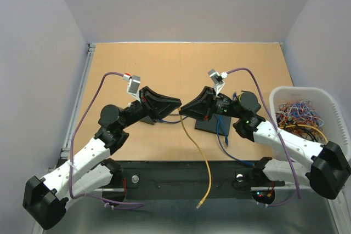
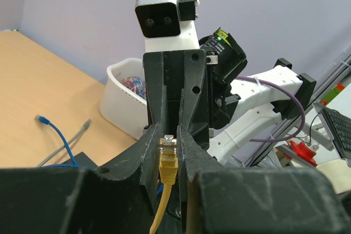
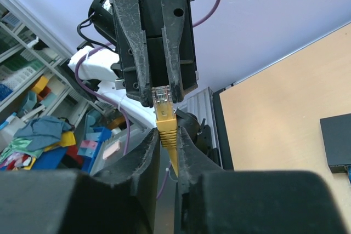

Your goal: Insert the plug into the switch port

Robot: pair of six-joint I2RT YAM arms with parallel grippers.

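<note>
A yellow plug (image 2: 168, 157) on a yellow cable (image 1: 205, 163) is held in mid-air between both grippers, tip up, above the table's middle. My left gripper (image 2: 167, 130) is shut on the plug's sides. My right gripper (image 3: 167, 131) is shut on the plug's boot (image 3: 167, 124), facing the left one. In the top view the left gripper (image 1: 175, 104) and right gripper (image 1: 185, 111) meet tip to tip. A black switch (image 1: 211, 125) lies under the right arm with blue cables plugged in. It also shows in the left wrist view.
A second black box (image 1: 147, 119) lies under the left gripper. The yellow cable's other end (image 1: 200, 205) hangs over the table's near edge. A white bin (image 1: 285, 92) of coloured cables stands at the right. A loose blue cable (image 2: 55, 130) lies on the table.
</note>
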